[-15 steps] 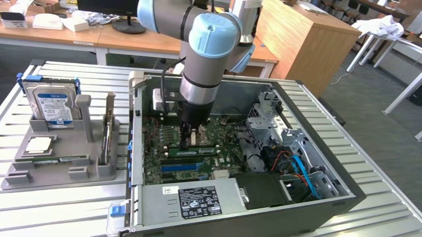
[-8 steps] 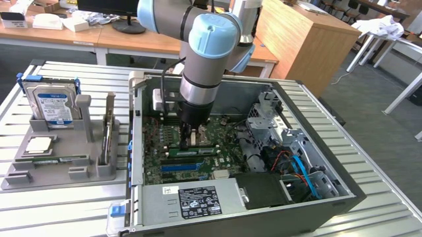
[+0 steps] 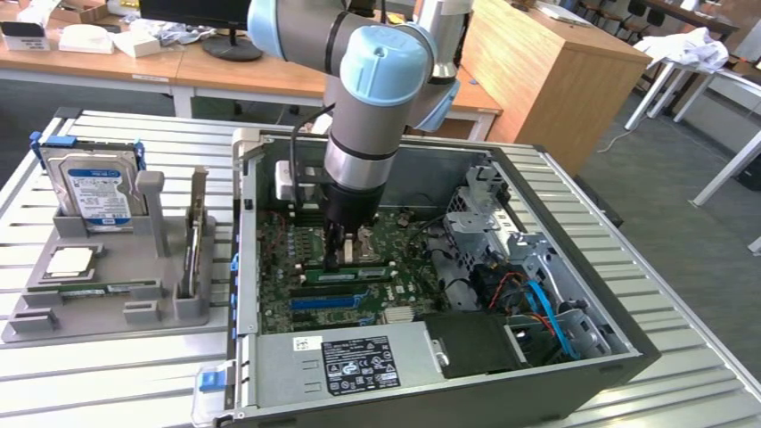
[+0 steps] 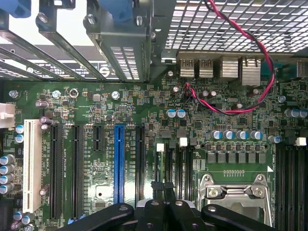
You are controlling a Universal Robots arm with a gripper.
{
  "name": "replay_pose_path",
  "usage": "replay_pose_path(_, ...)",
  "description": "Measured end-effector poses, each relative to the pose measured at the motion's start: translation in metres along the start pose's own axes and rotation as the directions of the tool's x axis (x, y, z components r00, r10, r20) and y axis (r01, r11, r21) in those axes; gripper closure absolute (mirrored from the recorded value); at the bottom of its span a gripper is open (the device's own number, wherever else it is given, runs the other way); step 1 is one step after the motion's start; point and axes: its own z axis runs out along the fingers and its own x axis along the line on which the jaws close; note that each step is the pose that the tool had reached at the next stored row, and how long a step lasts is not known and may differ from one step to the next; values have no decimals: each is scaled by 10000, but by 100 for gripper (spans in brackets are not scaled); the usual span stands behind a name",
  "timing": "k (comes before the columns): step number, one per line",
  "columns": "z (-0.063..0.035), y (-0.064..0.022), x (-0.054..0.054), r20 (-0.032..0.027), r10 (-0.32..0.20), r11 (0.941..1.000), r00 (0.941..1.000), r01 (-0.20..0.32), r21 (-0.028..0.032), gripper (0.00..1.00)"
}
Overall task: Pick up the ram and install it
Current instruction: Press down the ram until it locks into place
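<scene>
- In the exterior view, the arm reaches down into the open computer case (image 3: 618, 357). The case lies on its side on the table (image 3: 714, 392), so the green board (image 3: 405, 299) faces up and the arm can come at it straight from above.
- The claw (image 3: 342, 259) points straight down, and its fingers are pressed together. It is closed.
- The ram (image 3: 356, 271) is the thin green strip right under the claw tips. It lies along one of the long slots in the middle of the board, which looks like the spot where it belongs.
- The tips seem to touch the top edge of the ram. I cannot tell if they pinch it or just push on it. Closed fingers make a firm little block, which would be good for pushing.
- On the exterior view's left sits a gray tray (image 3: 36, 321). It holds the hard drive (image 3: 95, 189) standing up and the square chip (image 3: 69, 260) lying flat, each in its own nook so that it is easy to grab.
- In the wrist view, the camera looks over the dark fingers (image 4: 155, 211), which sit side by side with no gap.
- Just beyond them run the black slots (image 4: 175, 163), with the blue slot (image 4: 119, 168) to one side and the silver chip frame (image 4: 236, 195) to the other. So the claw is lined up over the slots.
</scene>
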Motion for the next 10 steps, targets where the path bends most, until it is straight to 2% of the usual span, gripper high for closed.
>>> replay_pose_path(7, -2, 0, -1, 7, 0, 10000, 10000, 0, 4, 90)
replay_pose_path(10, -35, -1, -3, 10, -1, 10000, 10000, 1, 6, 90)
